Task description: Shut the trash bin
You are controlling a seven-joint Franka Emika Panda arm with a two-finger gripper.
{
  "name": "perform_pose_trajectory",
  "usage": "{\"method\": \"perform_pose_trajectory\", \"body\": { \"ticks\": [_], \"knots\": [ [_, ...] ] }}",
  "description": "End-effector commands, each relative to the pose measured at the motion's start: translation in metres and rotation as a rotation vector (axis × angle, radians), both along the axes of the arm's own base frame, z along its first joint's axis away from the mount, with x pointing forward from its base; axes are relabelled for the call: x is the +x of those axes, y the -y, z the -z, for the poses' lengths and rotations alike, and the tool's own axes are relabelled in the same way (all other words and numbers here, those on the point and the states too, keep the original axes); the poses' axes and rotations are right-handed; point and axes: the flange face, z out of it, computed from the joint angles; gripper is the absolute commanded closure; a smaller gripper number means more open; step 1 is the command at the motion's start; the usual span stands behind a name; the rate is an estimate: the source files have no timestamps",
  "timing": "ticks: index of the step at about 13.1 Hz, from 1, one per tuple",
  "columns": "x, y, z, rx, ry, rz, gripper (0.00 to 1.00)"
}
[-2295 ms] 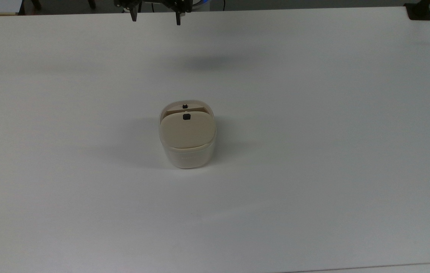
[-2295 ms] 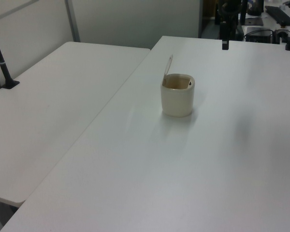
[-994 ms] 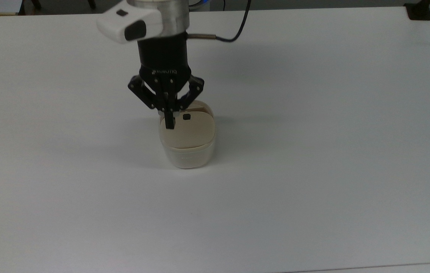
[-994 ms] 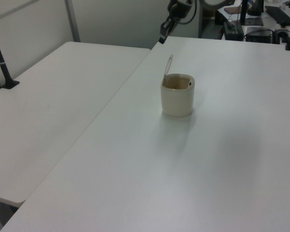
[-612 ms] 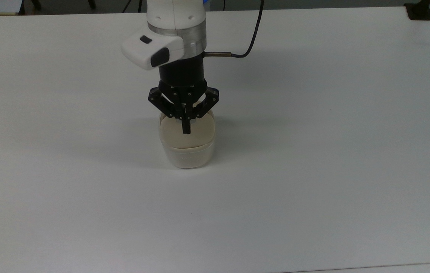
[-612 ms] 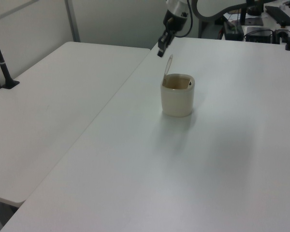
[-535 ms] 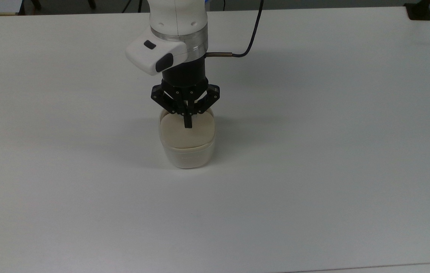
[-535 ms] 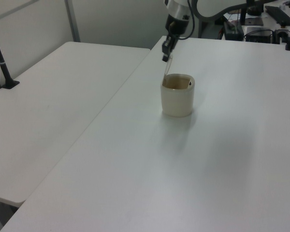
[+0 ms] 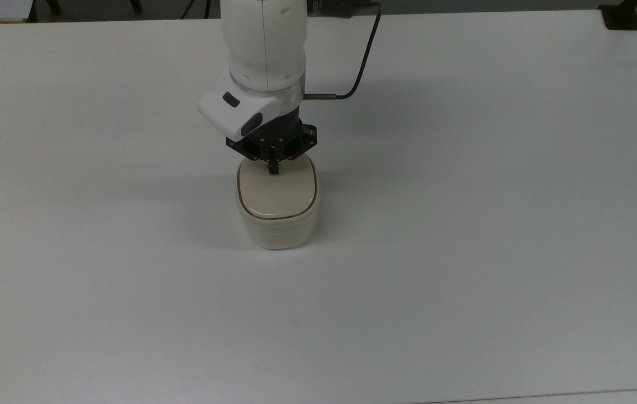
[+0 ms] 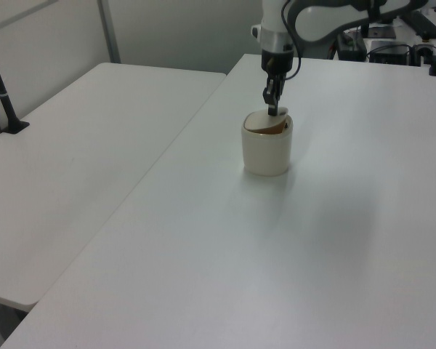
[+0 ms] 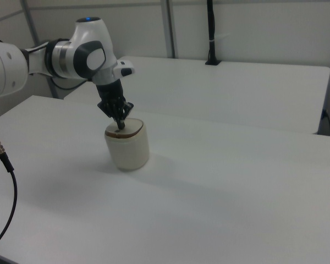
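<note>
From my station I see the trash bin (image 9: 278, 210) standing upright near the middle of the white worktop (image 9: 464, 224), a touch toward eleven o'clock of the centre in the top view; its cream body (image 11: 130, 148) is rounded-square and rests flat on the surface.

The beige lid (image 9: 277, 192) lies down across the bin's mouth in the top view, with a thin dark seam running round its rim; in the left view I read the lid (image 10: 261, 121) as slightly tilted, a brown gap showing under its edge on the left view's right side, so I cannot say it is fully seated.

The hand (image 9: 273, 168) points straight down with its fingers drawn together into one narrow dark tip, holding nothing; that tip touches the lid at its twelve o'clock edge in the top view. In the right view the hand (image 11: 121, 125) meets the lid a little left of its middle; in the left view the hand (image 10: 272, 110) sits at the far rim, roughly one o'clock.

The white arm (image 9: 264, 45) rises from the hand toward twelve o'clock in the top view, a black cable (image 9: 364, 56) looping off it at two o'clock; a second white table (image 10: 80, 160) stands beside the worktop on the left view's left.
</note>
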Motion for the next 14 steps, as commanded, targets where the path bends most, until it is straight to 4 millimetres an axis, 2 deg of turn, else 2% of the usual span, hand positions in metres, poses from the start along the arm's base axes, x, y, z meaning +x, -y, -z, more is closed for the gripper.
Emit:
{"method": "perform_pose_trajectory", "body": {
  "ticks": [1,3,6,8,9,10,12,13,14],
  "knots": [
    [-0.005,-0.003,0.015,-0.021,-0.035,-0.026,1.0],
    [-0.003,-0.011,0.031,-0.027,-0.056,-0.036,1.0],
    [-0.003,-0.013,0.034,-0.027,-0.06,-0.036,1.0],
    [-0.003,-0.018,0.044,-0.042,-0.067,-0.027,1.0],
    [-0.003,-0.018,0.041,-0.044,-0.062,-0.022,1.0],
    [-0.005,-0.017,0.034,-0.043,-0.061,-0.015,1.0],
    [-0.019,-0.007,-0.007,-0.032,-0.058,0.029,1.0],
    [-0.03,0.0,-0.029,-0.028,-0.069,0.043,0.94],
    [-0.052,0.008,-0.054,-0.025,-0.103,0.045,0.83]
  ]
}}
